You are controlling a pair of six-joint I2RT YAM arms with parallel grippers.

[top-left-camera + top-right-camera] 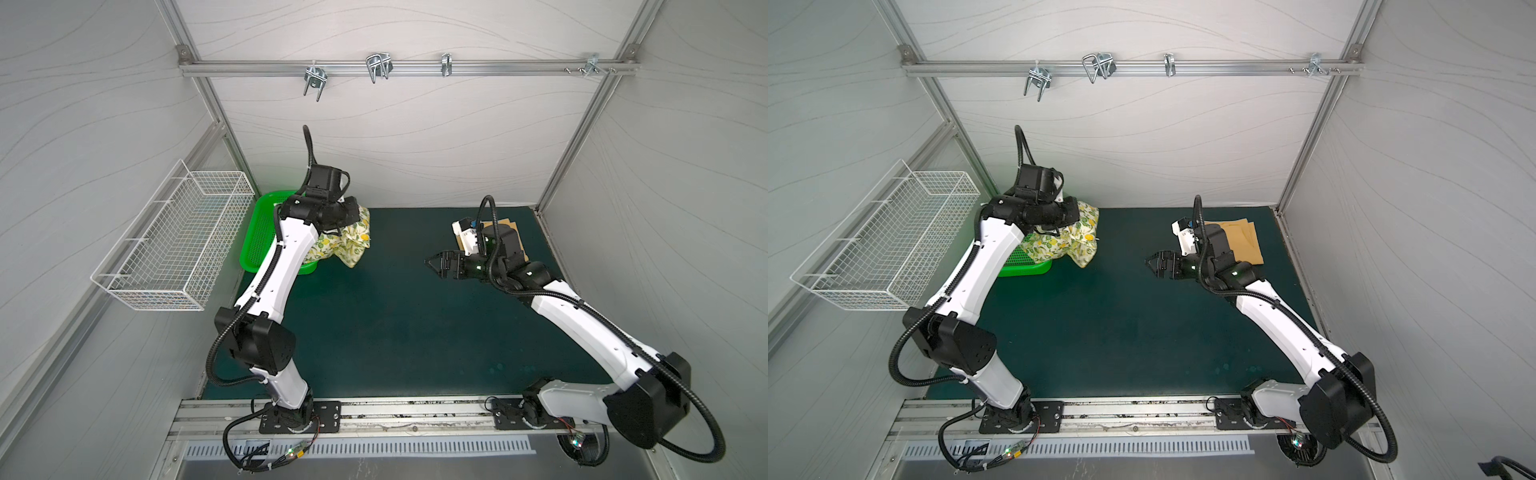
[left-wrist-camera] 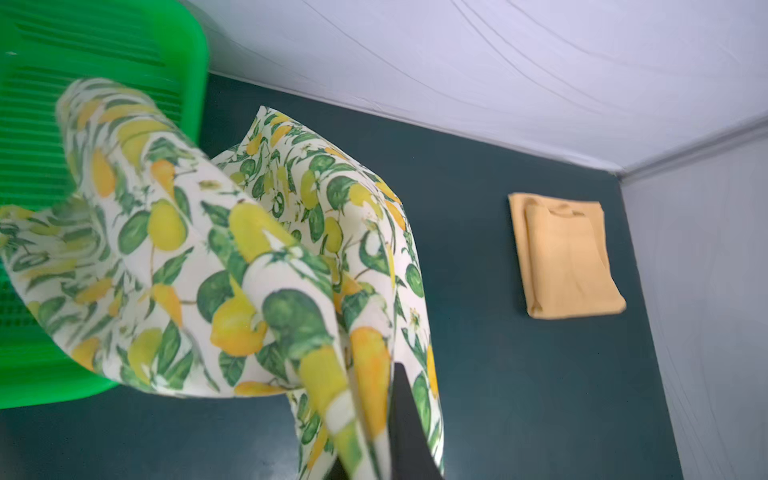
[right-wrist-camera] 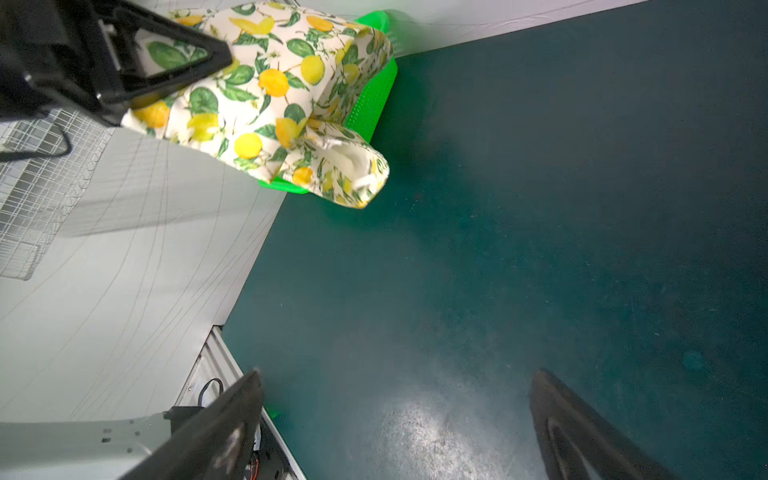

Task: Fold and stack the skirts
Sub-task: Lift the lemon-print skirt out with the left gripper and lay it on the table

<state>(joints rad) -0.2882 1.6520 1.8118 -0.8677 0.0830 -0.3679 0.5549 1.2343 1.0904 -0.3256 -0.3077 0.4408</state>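
The right claw [image 1: 431,263] hovers over the dark green mat [image 1: 395,332] with its jaws spread wide and holding nothing. In its wrist view only mat shows between its two fingers [image 3: 216,432].

Across the mat from it, the left claw [image 1: 354,212] is clamped tight on the lemon skirt [image 1: 353,245]. It pinches a fold of the cloth, and one dark finger [image 2: 409,428] shows against the print in the left wrist view. The skirt hangs bunched below this claw. One end trails back over the rim of the green basket [image 1: 259,237], which sits just beside and under the claw. The other end droops toward the mat on the claw's open side, and whether it touches the mat I cannot tell.

Farther back, behind the right claw and partly hidden by that arm's wrist in both top views, the mustard skirt [image 1: 1246,243] lies folded flat on the mat near the back wall. It is apart from both claws.
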